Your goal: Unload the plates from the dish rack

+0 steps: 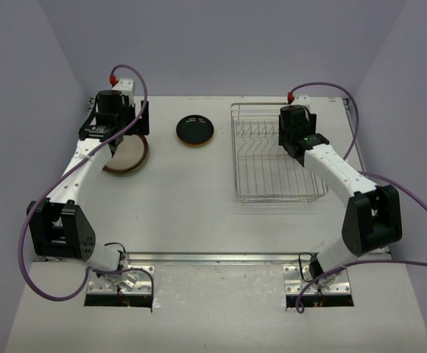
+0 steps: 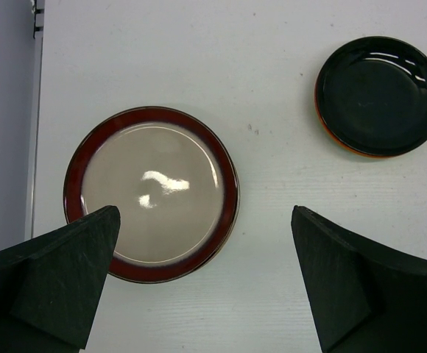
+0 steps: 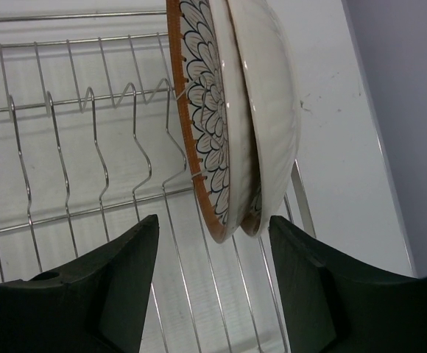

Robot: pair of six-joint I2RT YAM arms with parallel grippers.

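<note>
Silver wire dish rack (image 1: pixel 276 154) sits toward 2 o'clock on the bench (image 1: pixel 199 213), with two plates upright near its 1 o'clock corner: a flower-patterned, orange-rimmed plate (image 3: pixel 206 110) and a white plate (image 3: pixel 269 110) touching it. The right claw (image 3: pixel 213 224) hangs spread by their rims, gripping nothing. The left claw (image 2: pixel 205 220), also spread, hovers over a brown-rimmed plate (image 2: pixel 151 193) lying flat at 10 o'clock. A black plate (image 2: pixel 379 95) lies at 12 o'clock.

Even light; glare on plate (image 2: pixel 151 195)
</note>
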